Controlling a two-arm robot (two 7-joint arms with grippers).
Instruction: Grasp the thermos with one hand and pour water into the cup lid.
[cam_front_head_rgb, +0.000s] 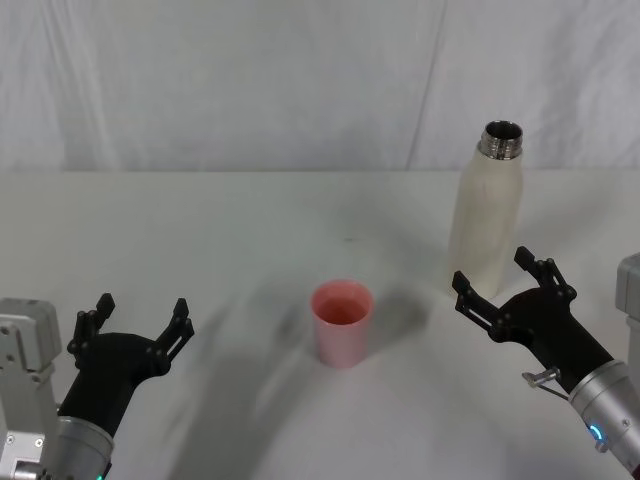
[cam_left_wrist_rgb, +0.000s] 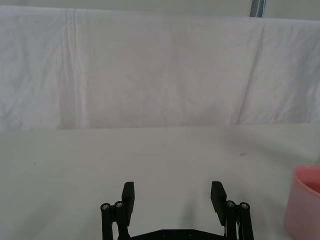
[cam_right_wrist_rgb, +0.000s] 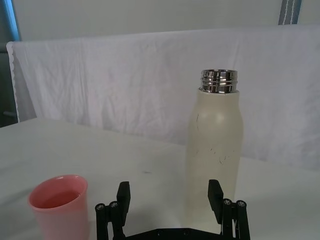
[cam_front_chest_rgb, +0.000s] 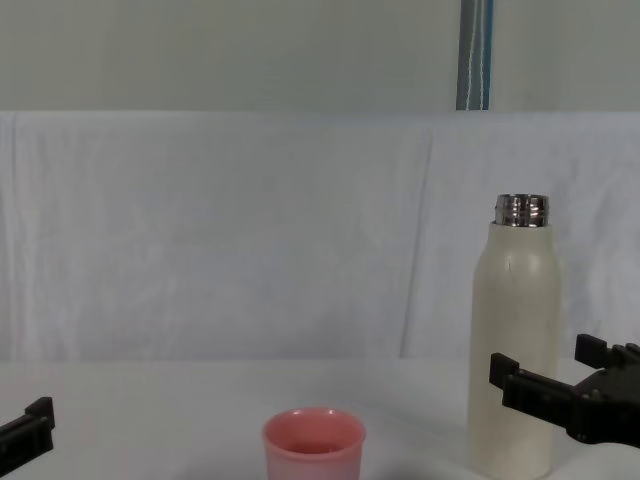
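The thermos (cam_front_head_rgb: 488, 215) is a tall cream-white bottle with an uncapped steel neck, standing upright at the table's right rear. The cup lid (cam_front_head_rgb: 342, 322), a small pink cup, stands upright near the table's middle, to the thermos's left and nearer me. My right gripper (cam_front_head_rgb: 492, 270) is open just in front of the thermos's lower body, not gripping it. In the right wrist view the thermos (cam_right_wrist_rgb: 215, 150) rises beyond the open gripper (cam_right_wrist_rgb: 169, 192), closer to one finger, with the cup lid (cam_right_wrist_rgb: 60, 210) off to the side. My left gripper (cam_front_head_rgb: 142, 305) hovers open at the front left, holding nothing.
A white cloth hangs as a backdrop (cam_front_head_rgb: 250, 80) behind the table. From the left wrist, the cup lid's edge (cam_left_wrist_rgb: 305, 205) appears off to one side of the open left gripper (cam_left_wrist_rgb: 172, 192).
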